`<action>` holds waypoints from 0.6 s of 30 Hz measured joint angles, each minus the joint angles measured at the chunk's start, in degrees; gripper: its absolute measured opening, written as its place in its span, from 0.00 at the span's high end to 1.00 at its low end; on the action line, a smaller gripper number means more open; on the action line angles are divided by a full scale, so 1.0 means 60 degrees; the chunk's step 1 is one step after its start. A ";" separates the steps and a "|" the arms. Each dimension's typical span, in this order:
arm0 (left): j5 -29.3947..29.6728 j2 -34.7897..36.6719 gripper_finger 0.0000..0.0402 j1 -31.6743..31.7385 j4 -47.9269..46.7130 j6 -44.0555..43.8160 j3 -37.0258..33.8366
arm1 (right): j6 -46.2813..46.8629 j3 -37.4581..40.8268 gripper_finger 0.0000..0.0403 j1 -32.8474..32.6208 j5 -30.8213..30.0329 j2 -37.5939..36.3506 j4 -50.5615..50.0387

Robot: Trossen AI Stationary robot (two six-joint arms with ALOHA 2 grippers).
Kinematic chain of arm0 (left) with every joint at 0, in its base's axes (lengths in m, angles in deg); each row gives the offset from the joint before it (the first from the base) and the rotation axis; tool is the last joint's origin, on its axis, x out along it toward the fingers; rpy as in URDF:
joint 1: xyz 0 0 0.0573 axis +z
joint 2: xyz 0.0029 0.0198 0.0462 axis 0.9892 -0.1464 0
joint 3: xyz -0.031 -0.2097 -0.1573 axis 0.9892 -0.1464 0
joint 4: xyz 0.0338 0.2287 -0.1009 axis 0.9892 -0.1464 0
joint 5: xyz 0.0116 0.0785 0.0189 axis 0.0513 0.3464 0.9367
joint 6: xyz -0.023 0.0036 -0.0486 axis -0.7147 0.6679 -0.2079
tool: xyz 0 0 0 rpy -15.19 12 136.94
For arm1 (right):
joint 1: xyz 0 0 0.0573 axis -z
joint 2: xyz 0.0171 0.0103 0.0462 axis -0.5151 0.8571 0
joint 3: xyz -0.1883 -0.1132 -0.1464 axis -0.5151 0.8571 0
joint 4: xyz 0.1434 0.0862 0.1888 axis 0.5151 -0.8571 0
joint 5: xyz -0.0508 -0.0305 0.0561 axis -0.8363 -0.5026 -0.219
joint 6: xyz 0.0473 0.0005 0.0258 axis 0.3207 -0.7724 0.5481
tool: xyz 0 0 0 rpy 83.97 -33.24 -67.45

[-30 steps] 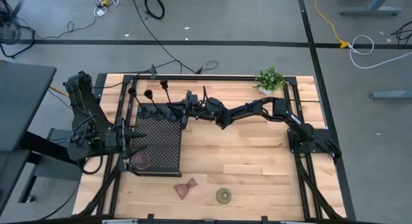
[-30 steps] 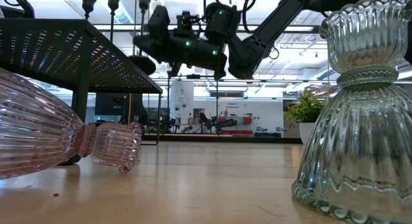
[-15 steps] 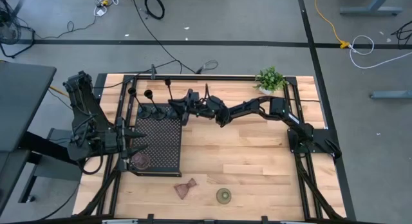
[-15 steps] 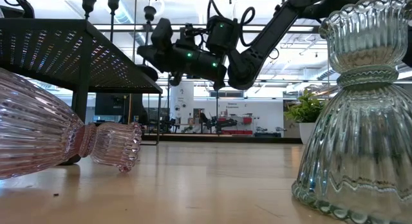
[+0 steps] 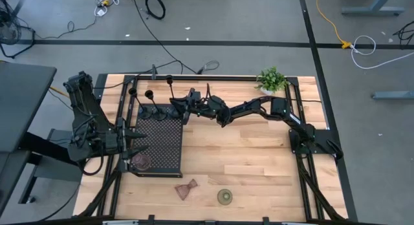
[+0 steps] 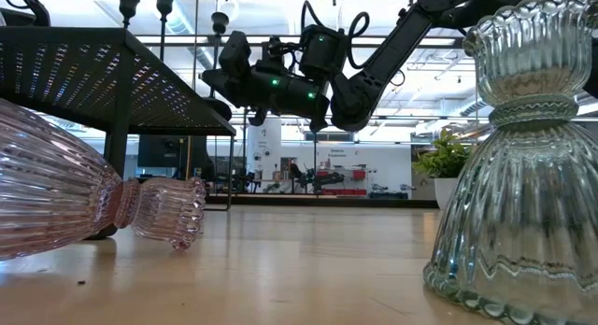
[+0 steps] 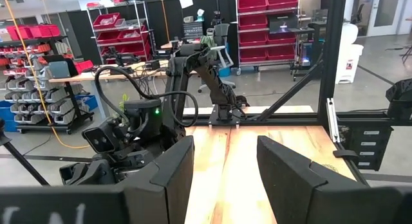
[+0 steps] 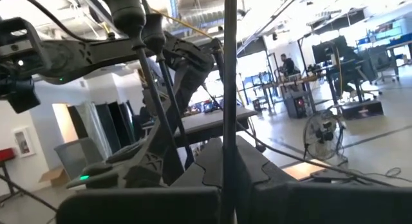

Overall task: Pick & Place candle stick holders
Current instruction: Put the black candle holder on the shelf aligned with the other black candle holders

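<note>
Three tall black candle stick holders rise at the back of the black perforated tray (image 5: pixel 162 144). My right gripper (image 5: pixel 176 109) reaches across from the right and is shut on the stem of the rightmost one (image 5: pixel 169 81), holding it tilted; that stem (image 8: pixel 228 89) runs up between the fingers. The other two tall ones (image 5: pixel 132 92) (image 5: pixel 149 94) stand beside it. A small brownish holder (image 5: pixel 141 161) sits on the tray's front left corner. A pink holder (image 5: pixel 186 189) lies on its side on the table and an olive-green one (image 5: pixel 224 197) stands upright. My left gripper (image 5: pixel 137 144) hovers open at the tray's left edge.
A small potted plant (image 5: pixel 271 79) stands at the back right corner. The raised tray (image 6: pixel 103 63) stands on legs above the wooden tabletop. Bare wood (image 5: pixel 259 160) spreads right of the tray. Black frame rails border the table.
My right gripper has shifted a little to the right with the tall stem, whose top has swung toward the back of the table. The left arm has not moved.
</note>
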 joint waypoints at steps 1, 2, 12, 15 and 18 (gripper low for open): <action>0.0000 0.0000 0.57 0.0000 0.0002 0.0002 -0.0001 | 0.0007 0.0000 1.00 0.0003 0.0002 0.0030 0.0095; 0.0000 0.0000 0.57 0.0000 -0.0002 0.0000 0.0001 | 0.0080 0.0000 1.00 0.0016 -0.0001 0.0039 0.0063; 0.0000 0.0001 0.57 0.0000 0.0002 0.0003 -0.0001 | 0.0132 -0.0007 0.99 -0.0096 0.0015 0.0125 0.0110; 0.0000 0.0001 0.57 0.0000 0.0002 0.0007 0.0001 | -0.0045 -0.0007 0.98 -0.0217 -0.0005 0.0125 0.0086; 0.0000 -0.0003 0.57 0.0000 -0.0002 0.0004 0.0003 | -0.0081 -0.0007 0.96 -0.0316 -0.0005 0.0125 0.0031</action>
